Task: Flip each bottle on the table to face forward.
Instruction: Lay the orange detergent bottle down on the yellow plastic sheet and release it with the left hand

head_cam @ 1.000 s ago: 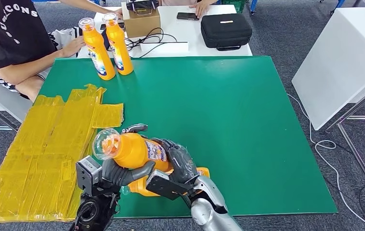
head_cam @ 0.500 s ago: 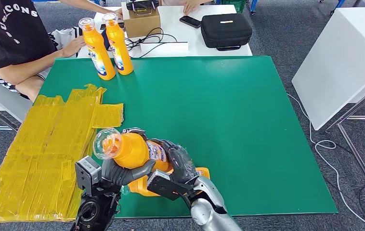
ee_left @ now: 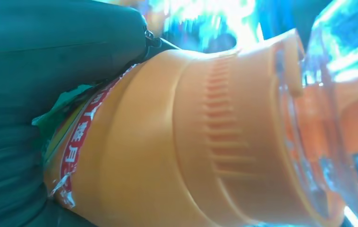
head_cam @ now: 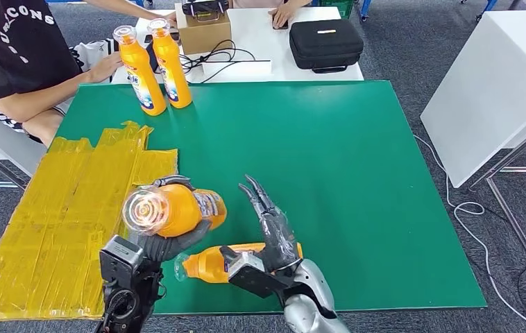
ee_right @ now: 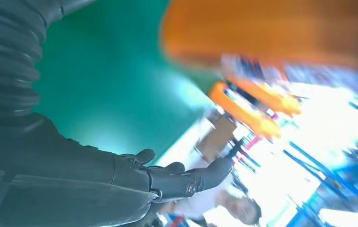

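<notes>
while the orange plastic bottle with a clear cap (head_cam: pixel 170 210) is gripped by the left hand (head_cam: pixel 166 243) above the green table mat (head_cam: pixel 357 173), cap tilted toward the camera, the right hand (head_cam: pixel 274 239) is held beside it with fingers straight and spread, holding nothing. a second orange bottle (head_cam: pixel 215 262) lies on the mat beneath them. with one hand alone bearing the smooth bottle, a slip could be expected, and the lying bottle might be struck.

Orange plastic bottles with clear caps (head_cam: pixel 170 208) sit over a plain green worktop (head_cam: pixel 357 166) beside crinkled yellow plastic sheeting (head_cam: pixel 59 215).
</notes>
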Robot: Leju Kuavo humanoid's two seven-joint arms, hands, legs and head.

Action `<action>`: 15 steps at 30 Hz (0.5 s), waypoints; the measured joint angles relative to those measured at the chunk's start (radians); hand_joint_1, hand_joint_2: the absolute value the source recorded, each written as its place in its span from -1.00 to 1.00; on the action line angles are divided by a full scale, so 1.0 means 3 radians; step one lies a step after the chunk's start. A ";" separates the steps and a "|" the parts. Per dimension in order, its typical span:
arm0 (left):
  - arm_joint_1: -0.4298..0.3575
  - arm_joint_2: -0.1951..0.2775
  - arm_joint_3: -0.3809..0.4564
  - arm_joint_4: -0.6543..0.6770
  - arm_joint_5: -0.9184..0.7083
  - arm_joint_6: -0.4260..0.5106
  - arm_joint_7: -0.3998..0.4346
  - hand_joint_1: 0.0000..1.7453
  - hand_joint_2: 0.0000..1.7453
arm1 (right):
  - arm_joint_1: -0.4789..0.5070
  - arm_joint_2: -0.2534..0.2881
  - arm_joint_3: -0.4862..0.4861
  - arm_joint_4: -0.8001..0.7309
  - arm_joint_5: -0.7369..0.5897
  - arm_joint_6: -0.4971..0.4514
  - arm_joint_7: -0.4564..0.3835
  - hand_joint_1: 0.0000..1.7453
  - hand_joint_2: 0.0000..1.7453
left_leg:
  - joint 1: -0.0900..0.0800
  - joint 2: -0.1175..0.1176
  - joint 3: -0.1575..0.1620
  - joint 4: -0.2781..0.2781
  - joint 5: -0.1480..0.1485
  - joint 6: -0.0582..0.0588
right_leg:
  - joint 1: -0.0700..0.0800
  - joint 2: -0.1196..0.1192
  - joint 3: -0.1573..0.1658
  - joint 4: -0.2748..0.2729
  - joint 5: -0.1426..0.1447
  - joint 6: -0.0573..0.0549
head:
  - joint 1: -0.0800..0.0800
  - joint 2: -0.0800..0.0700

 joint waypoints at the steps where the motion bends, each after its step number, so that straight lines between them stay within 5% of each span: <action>1: -0.0014 0.0016 0.0019 -0.0012 -0.0108 0.0095 0.0010 1.00 1.00 | 0.0066 -0.0037 -0.0001 -0.0125 -0.0026 -0.0025 -0.0035 -1.00 1.00 | 0.0000 -0.0001 0.0000 0.0000 0.0000 0.0000 | 0.0000 0.0000 -0.0001 0.0000 0.0000 0.0000 | 0.0000 0.0000; 9: -0.0405 0.0211 0.0196 0.0034 -0.1419 0.0819 0.0459 1.00 1.00 | 0.0647 -0.0322 0.0001 -0.1152 0.0024 -0.0292 -0.0174 -1.00 1.00 | 0.0000 -0.0002 0.0000 0.0000 0.0000 0.0000 | 0.0001 0.0000 0.0001 0.0000 0.0000 0.0000 | 0.0000 0.0000; 15: -0.0732 0.0437 0.0297 0.0363 -0.3437 0.1161 0.1433 1.00 1.00 | 0.0916 -0.0496 0.0081 -0.1604 0.0146 -0.0306 -0.0279 -1.00 1.00 | 0.0000 0.0000 0.0001 0.0000 0.0001 -0.0001 | 0.0001 0.0000 0.0001 0.0000 0.0000 0.0000 | 0.0000 0.0000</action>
